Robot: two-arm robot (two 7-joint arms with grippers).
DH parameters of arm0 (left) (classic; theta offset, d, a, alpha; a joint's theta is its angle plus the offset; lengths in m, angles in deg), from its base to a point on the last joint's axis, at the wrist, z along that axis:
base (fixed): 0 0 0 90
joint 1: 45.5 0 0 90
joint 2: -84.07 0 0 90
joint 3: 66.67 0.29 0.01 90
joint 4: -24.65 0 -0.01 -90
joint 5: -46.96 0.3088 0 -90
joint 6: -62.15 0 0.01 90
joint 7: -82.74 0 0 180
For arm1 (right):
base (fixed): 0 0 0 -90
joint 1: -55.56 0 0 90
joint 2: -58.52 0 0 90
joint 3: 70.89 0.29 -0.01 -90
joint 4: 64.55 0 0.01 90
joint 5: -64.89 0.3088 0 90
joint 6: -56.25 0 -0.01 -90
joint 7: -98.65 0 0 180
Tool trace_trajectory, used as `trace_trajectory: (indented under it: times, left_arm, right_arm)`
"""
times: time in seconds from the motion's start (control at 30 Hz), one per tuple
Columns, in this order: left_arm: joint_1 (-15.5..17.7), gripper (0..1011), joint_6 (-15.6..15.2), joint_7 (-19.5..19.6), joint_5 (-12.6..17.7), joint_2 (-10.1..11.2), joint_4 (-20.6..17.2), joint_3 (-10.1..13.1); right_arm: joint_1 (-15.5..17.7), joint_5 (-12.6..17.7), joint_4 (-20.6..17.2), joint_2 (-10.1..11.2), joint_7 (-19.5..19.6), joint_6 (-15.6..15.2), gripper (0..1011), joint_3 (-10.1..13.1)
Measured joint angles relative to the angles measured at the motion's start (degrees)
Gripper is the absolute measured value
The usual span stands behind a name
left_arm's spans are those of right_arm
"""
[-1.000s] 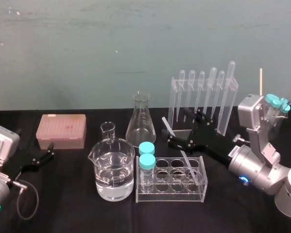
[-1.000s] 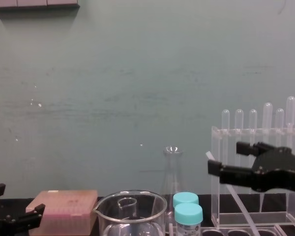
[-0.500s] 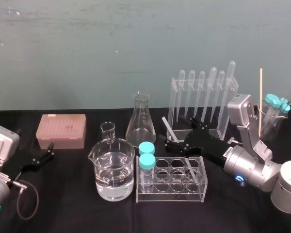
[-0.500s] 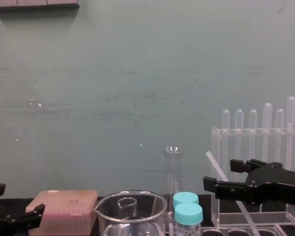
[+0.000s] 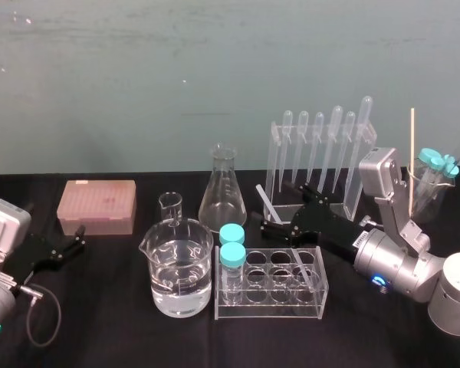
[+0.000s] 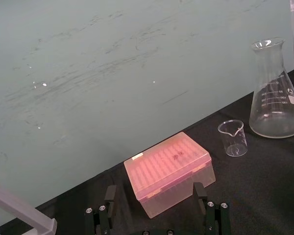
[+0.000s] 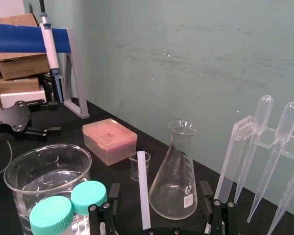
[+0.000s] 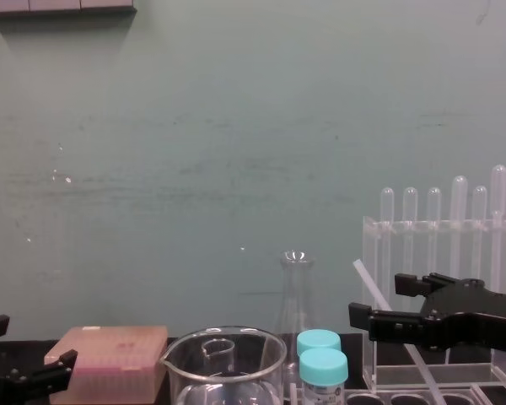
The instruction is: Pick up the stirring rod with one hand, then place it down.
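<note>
Black-clothed tabletop (image 5: 107, 322), scuffed teal wall (image 5: 138, 77) — right pincer (image 5: 286, 207), fingers spread, flanks the stirring rod (image 5: 264, 198) leaning in the clear rack (image 5: 268, 304); left pincer (image 5: 80, 236) parked, fingers apart.

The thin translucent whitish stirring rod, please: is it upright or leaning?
Leaning: the whitish stirring rod slants, its lower end inside the clear plastic rack.

Right tool (image 5: 285, 207) extended, fingers apart, left tool (image 5: 78, 238) parked, likewise

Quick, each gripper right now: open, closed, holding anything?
Left gripper: open, holding nothing.
Right gripper: open, fingers either side of the stirring rod, not gripping it.
</note>
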Motion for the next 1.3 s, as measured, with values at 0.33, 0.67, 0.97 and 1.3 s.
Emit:
trace_trajectory:
  times: [0.33, 0.67, 0.97, 1.3]
  left_arm:
    - [0.0, 1000, 0.0, 0.0, 0.0, 0.0, 0.0, 0.0]
    - [0.0, 1000, 0.0, 0.0, 0.0, 0.0, 0.0, 0.0]
    - [0.0, 1000, 0.0, 0.0, 0.0, 0.0, 0.0, 0.0]
    - [0.0, 1000, 0.0, 0.0, 0.0, 0.0, 0.0, 0.0]
  right_arm:
    - [0.06, 0.02, -0.1, 0.06, 0.04, 0.12, 965, -0.06]
    - [0.11, 0.02, -0.15, 0.1, 0.08, 0.16, 695, -0.07]
    - [0.11, 0.02, -0.17, 0.1, 0.11, 0.21, 409, -0.07]
    - [0.11, 0.02, -0.17, 0.1, 0.13, 0.22, 98, -0.07]
